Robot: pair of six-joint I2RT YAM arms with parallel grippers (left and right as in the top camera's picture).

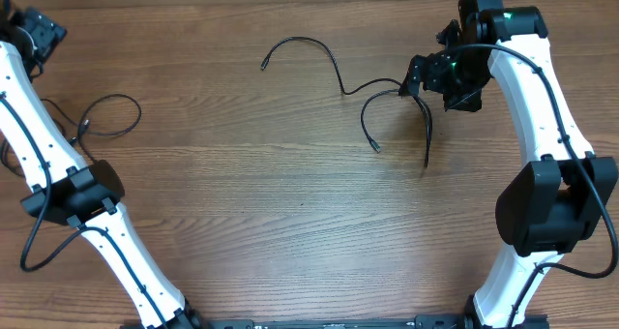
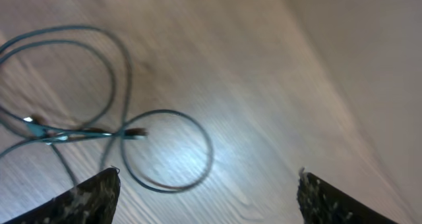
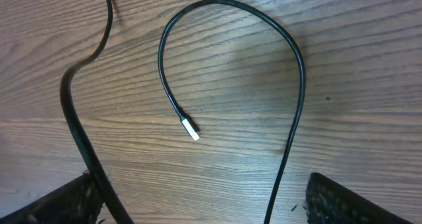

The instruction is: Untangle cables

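On the wooden table point(image 1: 290, 223) the main run of the cables point(image 1: 340, 85) gathers right at the right gripper point(image 1: 418, 85). From the right gripper one strand snakes away across the table and arches to a free end point(image 1: 263, 66) well apart from it. A second strand curls out beside the right gripper in a loop point(image 3: 300, 72) and finishes in a silvery plug point(image 3: 190, 129), which lies flat on the wood a little way off point(image 1: 376, 149). A third strand point(image 1: 427, 135) runs almost straight out from under the right gripper. In the right wrist view the right gripper point(image 3: 208, 201) has its fingers point(image 3: 62, 204) spread wide, and two dark strands pass between them. Neither strand looks pinched, though where they end beneath the camera is hidden. Far from the right gripper, on the opposite side of the table, a coiled cable point(image 1: 138, 113) lies in loose rings beside the left arm. The left wrist view is blurred, but it shows this coil point(image 2: 125, 59) crossing over itself. The left gripper point(image 2: 208, 197) has its fingertips point(image 2: 89, 197) set wide apart over bare wood, with nothing between them.
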